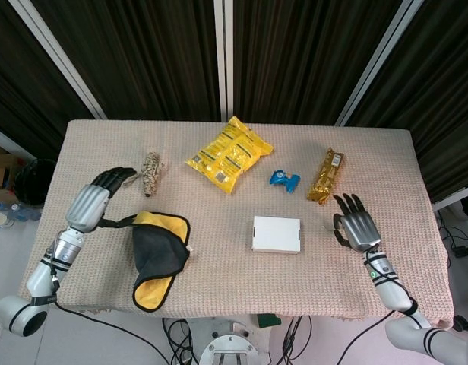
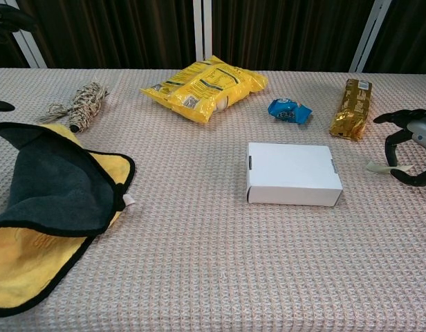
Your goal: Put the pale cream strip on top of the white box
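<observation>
The pale cream strip (image 2: 381,167) lies flat on the table (image 1: 219,296), right of the white box (image 1: 276,233) and apart from it, its long axis running left to right. The right hand (image 1: 356,227) sits directly over it: in the chest view the dark fingers (image 2: 391,141) arch down on the far side and another digit curves in from the near side, so the strip lies between them and pokes out leftward toward the box. The fingers are curled around it, but I cannot tell whether they already pinch it or merely bracket it; in the head view the hand hides the strip almost wholly. The right hand is plainly the nearer one. The left hand (image 1: 112,179) rests far off at the left edge beside the twine bundle (image 1: 150,173), its fingers open with nothing visibly held. Judging from this, the coming move calls for closing across the strip's short width, lifting, then carrying it left onto the box lid. By count: one strip, one white box, one yellow snack bag (image 1: 229,154), one blue wrapper (image 1: 283,180), one gold packet (image 1: 326,176), one twine bundle, one grey-and-yellow cloth (image 1: 158,256).
</observation>
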Motion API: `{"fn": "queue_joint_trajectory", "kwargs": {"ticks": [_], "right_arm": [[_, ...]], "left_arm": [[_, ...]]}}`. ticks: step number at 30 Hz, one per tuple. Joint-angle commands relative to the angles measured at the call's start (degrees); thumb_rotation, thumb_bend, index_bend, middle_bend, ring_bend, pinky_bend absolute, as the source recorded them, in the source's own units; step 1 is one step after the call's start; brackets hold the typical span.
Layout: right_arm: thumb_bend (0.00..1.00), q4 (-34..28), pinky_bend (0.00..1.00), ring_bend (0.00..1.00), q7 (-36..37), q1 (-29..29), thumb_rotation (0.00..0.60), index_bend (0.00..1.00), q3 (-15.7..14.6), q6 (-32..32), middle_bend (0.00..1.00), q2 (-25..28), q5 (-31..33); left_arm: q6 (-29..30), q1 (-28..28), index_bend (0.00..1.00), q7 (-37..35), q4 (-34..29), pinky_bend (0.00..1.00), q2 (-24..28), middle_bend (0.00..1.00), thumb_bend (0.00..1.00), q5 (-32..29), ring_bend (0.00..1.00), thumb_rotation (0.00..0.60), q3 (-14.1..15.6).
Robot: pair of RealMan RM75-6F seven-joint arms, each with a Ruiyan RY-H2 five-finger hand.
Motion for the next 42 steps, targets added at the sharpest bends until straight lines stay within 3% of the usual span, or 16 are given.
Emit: {"fn": "queue_joint_trajectory", "kwargs": {"ticks": [1, 10, 26, 42], "right_arm": [[0.39, 0.1, 0.0, 0.0, 0.0, 0.1, 0.6, 0.62, 0.0, 0.0, 0.05, -0.1, 0.0], [0.39, -2.7, 0.0, 0.0, 1.4, 0.3, 0.6, 0.62, 0.9, 2.5, 0.06, 1.1, -1.1], [0.43, -16.4, 0.0, 0.0, -4.2, 2.9, 0.6, 0.63, 1.0, 6.0, 0.07, 3.5, -6.8], [0.44, -17.0, 0.0, 0.0, -13.3, 7.6, 0.6, 0.63, 2.5, 0.9, 0.07, -1.5, -5.1]], "left_arm": [[0.0, 0.0, 0.13, -0.1, 0.1, 0.14, 0.1, 0.12, 0.0, 0.0, 0.09, 0.6, 0.0], [0.8, 0.9, 0.13, -0.3, -0.1, 0.14, 0.9, 0.12, 0.0, -0.2, 0.09, 0.6, 0.3], [1.8, 3.7, 0.13, -3.0, 1.3, 0.14, 3.9, 0.12, 0.0, -1.6, 0.09, 0.6, 0.9], [3.0, 5.5, 0.13, -4.3, 1.9, 0.14, 4.7, 0.12, 0.0, -1.6, 0.09, 0.6, 1.1]]}}
